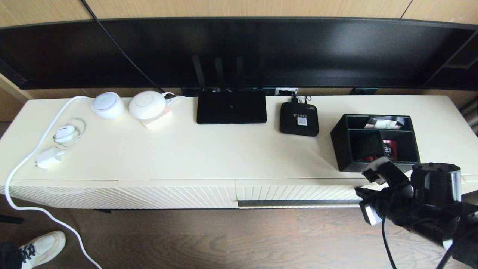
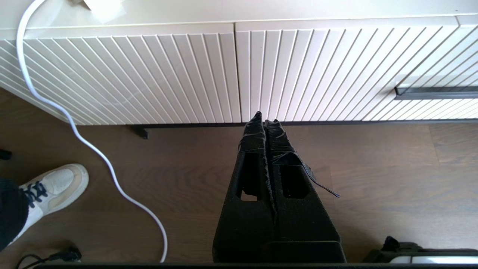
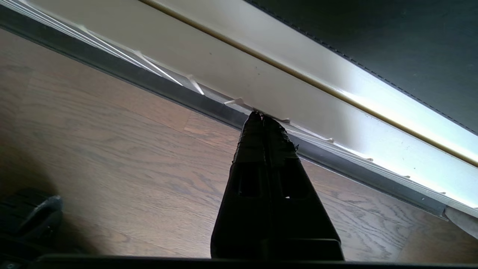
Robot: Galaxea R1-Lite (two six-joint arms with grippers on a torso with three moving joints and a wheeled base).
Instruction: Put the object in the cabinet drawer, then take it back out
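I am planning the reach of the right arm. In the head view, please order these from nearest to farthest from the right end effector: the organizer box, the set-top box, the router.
From the right end effector, at the cabinet's front edge:
1. Organizer box, just behind it.
2. Set-top box, further left.
3. Router, farthest left, mid-cabinet.

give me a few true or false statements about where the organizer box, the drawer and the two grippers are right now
1. The organizer box sits on the cabinet top. True.
2. The cabinet drawer is pulled wide open. False: its ribbed front sits nearly flush with the neighbouring panel, no interior showing.
3. The right gripper is shut, its tips at the drawer's upper front. True.
4. The left gripper holds the organizer box. False: it is shut on nothing, out in front of the ribbed cabinet front.
5. The router lies inside the organizer box. False: it lies on the cabinet top, apart from the box.
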